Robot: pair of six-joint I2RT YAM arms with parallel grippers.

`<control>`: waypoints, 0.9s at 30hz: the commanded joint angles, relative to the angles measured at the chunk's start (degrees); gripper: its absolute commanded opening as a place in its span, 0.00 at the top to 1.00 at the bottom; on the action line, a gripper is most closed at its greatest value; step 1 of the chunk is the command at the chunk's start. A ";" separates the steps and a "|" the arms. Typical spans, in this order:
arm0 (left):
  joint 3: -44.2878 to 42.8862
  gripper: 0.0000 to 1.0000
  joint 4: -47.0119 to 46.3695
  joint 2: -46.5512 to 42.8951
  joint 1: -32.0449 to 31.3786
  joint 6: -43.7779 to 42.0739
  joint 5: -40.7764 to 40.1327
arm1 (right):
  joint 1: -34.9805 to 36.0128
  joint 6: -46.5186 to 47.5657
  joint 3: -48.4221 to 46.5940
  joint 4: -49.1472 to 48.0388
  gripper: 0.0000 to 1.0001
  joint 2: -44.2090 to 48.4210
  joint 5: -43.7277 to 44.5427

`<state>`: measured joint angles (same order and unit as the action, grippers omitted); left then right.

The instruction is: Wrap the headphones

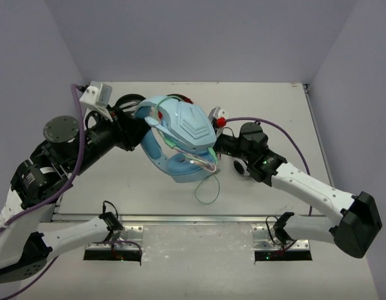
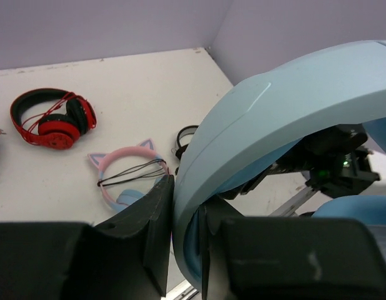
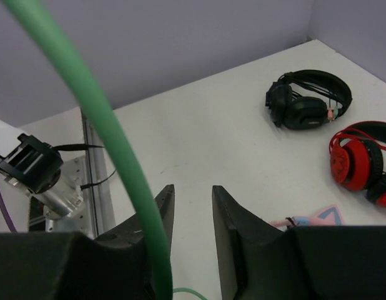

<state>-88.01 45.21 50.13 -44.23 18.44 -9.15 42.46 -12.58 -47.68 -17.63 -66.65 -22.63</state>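
Subject item: the headphones (image 1: 180, 134), light blue, sit over the middle of the table (image 1: 274, 103), somewhat toward its far edge, and are held clear of the surface. The headband (image 2: 255, 125) is on the side of the table's left edge, and the large ear cup is on the side of the right arm.

Left gripper (image 1: 134, 122): clenched on the headband. In the left wrist view its fingers (image 2: 157, 215) press against the band from either side, with no gap showing.

Right gripper (image 1: 219, 145): released, just beside the ear cup. In the right wrist view its two fingers (image 3: 227, 215) stand apart with bare table showing between them and nothing grasped. The cable (image 3: 87, 94), thin and light green, runs diagonally across that view close to the lens. It passes in front of the left-hand finger, outside the gap (whether it touches that finger cannot be told).

Cable, top view: strands lie across the ear cup. A loose loop hangs below the headphones toward the table's near edge.

Other items on the table:
- red headphones (image 2: 52, 119)
- pink cat-ear headphones (image 2: 127, 175), near the red pair, with a dark cord across them
- black headphones (image 3: 308, 100), near the red pair

In the top view these are mostly hidden behind the held headphones; only a red part and part of the black headphones show, toward the far edge
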 commanded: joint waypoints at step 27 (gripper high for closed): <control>-28.27 1.00 4.53 27.46 12.31 12.59 -40.95 | 21.17 4.83 7.52 -1.29 0.99 0.47 17.70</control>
<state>-114.43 52.23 76.05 -38.09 29.91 -50.57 61.45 -13.15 -38.33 -25.02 -68.45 -12.71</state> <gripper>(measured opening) 0.161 0.013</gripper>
